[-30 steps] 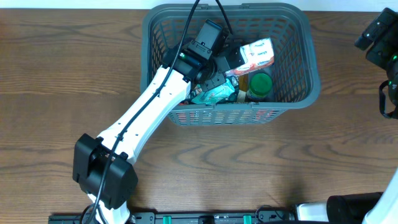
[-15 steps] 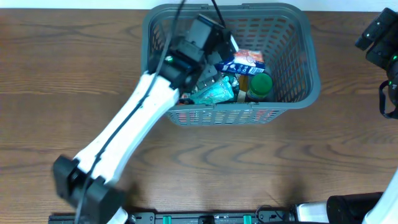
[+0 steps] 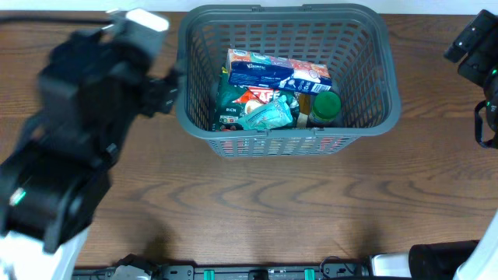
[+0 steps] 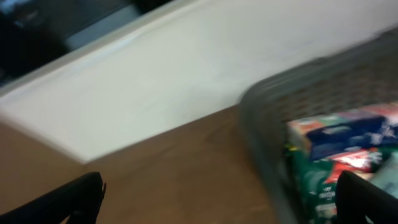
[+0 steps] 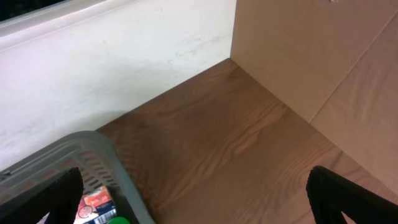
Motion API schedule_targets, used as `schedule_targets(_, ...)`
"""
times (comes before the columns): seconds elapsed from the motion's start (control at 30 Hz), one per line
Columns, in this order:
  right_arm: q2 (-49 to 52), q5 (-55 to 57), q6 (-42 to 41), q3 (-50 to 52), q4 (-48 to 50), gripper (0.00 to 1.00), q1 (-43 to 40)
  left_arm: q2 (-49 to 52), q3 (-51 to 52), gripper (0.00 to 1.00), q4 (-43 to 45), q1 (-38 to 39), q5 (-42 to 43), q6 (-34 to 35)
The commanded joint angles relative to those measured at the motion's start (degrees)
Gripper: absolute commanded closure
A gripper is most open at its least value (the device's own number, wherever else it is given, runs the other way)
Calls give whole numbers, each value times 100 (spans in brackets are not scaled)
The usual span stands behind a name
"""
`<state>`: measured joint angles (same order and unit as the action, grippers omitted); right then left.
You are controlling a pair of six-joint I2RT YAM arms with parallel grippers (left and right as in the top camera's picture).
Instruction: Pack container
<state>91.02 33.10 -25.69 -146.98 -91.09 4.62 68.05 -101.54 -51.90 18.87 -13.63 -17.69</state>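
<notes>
Light was even, soft, shadows faint, left arm (image 3: pixel 70 155) smeared overhead, basket (image 4: pixel 256 127) blurred in left wrist view, right wrist view sharp.

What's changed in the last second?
The left gripper pulled up and left, out of the dark grey slotted plastic basket, jaws open. The blue, white and orange cardboard box it was handling shifted left and lies flat on the packets. The green-lidded jar stayed put.
</notes>
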Motion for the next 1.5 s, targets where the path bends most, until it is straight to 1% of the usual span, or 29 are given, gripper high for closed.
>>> schedule_targets(0.0,4,94,-83,4,-4,1,-46,-428,-39,2,-289,-358,-560,601)
schedule_targets(0.13,4,94,-83,4,-4,1,-46,-789,-39,1,-485,-632,-555,599)
schedule_targets(0.3,4,94,-83,4,-4,1,-46,-1038,-39,1,-487,-643,-553,601)
schedule_targets(0.73,4,94,-83,4,-7,1,-48,-1067,-37,1,-503,-643,-555,599)
schedule_targets(0.87,4,94,-83,4,-4,1,-48,-1154,-37,1,-798,-645,-549,557)
schedule_targets(0.93,4,94,-83,4,-4,1,-46,-1329,-13,1,-922,-686,-509,885)
schedule_targets(1.07,4,94,-83,4,-7,1,-46,-1860,144,1,-933,-752,-411,1781)
schedule_targets(1.17,4,94,-83,4,-4,1,-46,-2308,459,1,-839,-756,59,1978)
schedule_targets(1.27,4,94,-85,4,-7,1,-46,-2763,1027,1,-516,-837,404,2210)
schedule_targets(1.47,4,94,-83,4,-7,1,-46,-3790,2850,1,546,-1193,426,2988)
